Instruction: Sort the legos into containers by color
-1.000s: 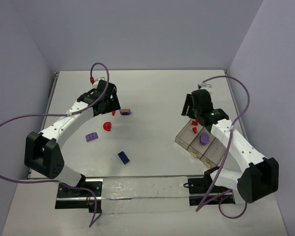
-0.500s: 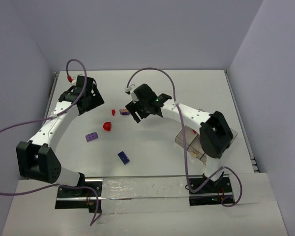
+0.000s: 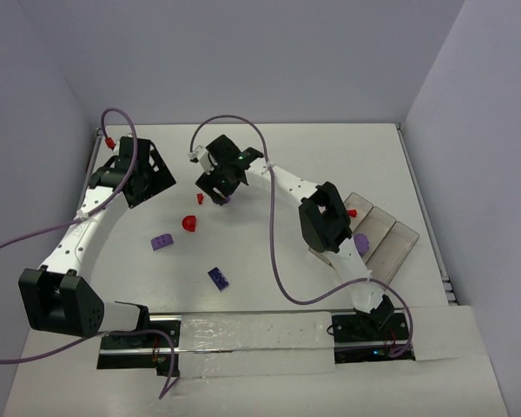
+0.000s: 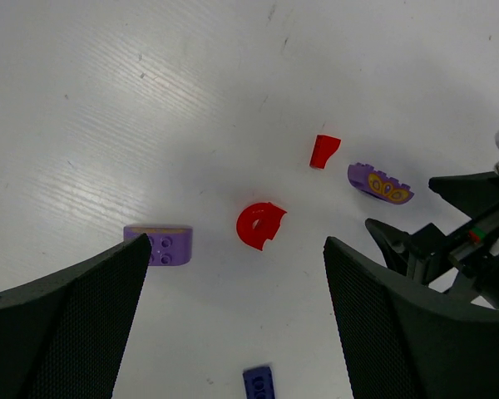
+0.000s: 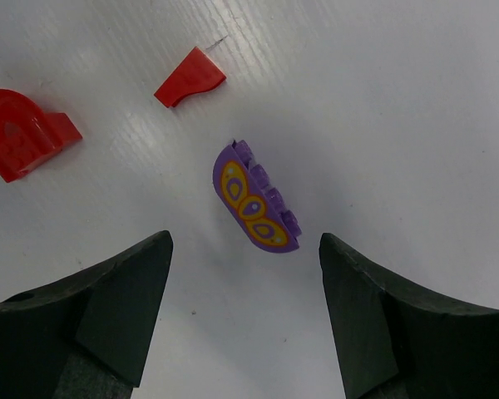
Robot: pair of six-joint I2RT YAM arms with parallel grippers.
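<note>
Two pincers, both spread, neither holding a thing. R pincer (image 5: 243, 278) hangs tips-down over the printed brick (image 5: 254, 208) (purple half-round, yellow marks), one jaw each side, no contact that I can see. Looks lined up for a grab, not yet closed. Just beside it: red wedge (image 5: 190, 77), then red half-disc (image 5: 21, 133). L pincer (image 4: 233, 283) sits off to the side nr far-left corner of table (image 3: 278, 252), tilted in toward the same bricks, nothing btwn its jaws.

Progress, approx: early-to-mid. Tray (image 3: 398, 248) lies by the right edge. One red bit (image 3: 352, 211) and one purple bit (image 3: 361, 241) show at its left side, but R arm (image 3: 282, 182) covers that part, so can't say which compartments. No blue seen in it. Five loose on table: printed brick, wedge, half-disc, lilac brick (image 3: 162, 242), blue brick (image 3: 218, 277). All are left of centre, blue closest to the near edge.

Pose: R arm reaches from its base at near edge, elbow over tray's left side, forearm stretched toward far-left. L arm (image 3: 74, 234) runs up along left edge, wrist bent inward.
</note>
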